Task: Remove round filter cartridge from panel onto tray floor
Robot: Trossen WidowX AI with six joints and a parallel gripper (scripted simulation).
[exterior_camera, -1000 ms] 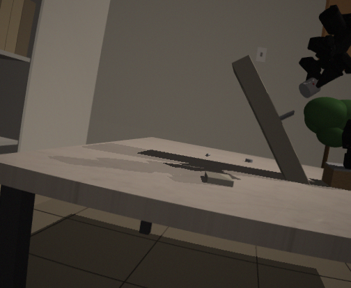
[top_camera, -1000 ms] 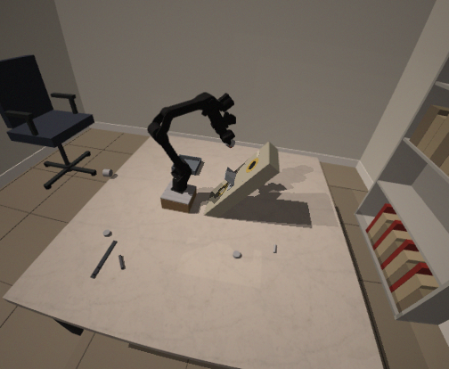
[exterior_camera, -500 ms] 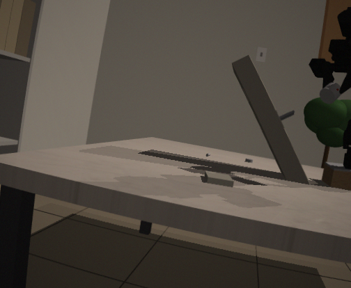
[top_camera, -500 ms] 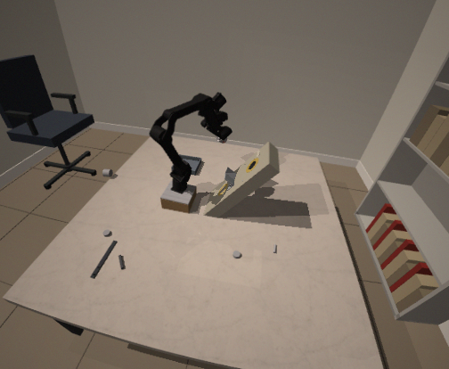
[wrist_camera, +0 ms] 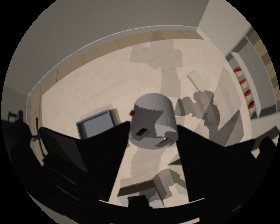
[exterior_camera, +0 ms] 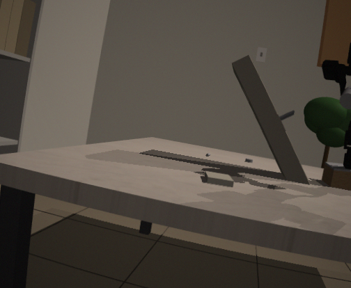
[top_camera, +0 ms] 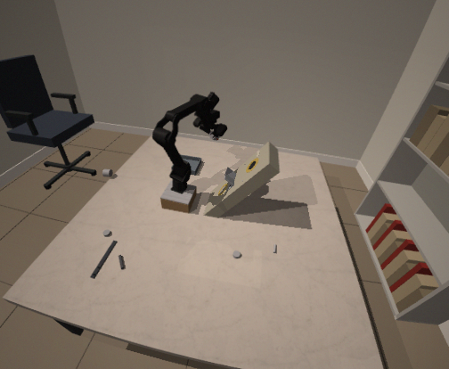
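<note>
My gripper (top_camera: 214, 135) (wrist_camera: 153, 127) is shut on the round grey filter cartridge (exterior_camera: 349, 98) (wrist_camera: 154, 121) and holds it high in the air, on the arm's side of the panel. The beige service panel (top_camera: 264, 171) (exterior_camera: 269, 120) leans at a slant on the table; its yellow-ringed round hole (top_camera: 251, 165) stands empty. The dark, shallow tray (top_camera: 195, 166) (wrist_camera: 96, 123) lies flat on the table behind the arm's base, below and to the left of the held cartridge.
A grey bracket (top_camera: 230, 176) juts from the panel's face. Small grey discs (top_camera: 107, 233) (top_camera: 237, 254) and dark bars (top_camera: 103, 258) lie on the near table. An office chair (top_camera: 32, 118) stands at the left and a bookshelf (top_camera: 424, 225) at the right.
</note>
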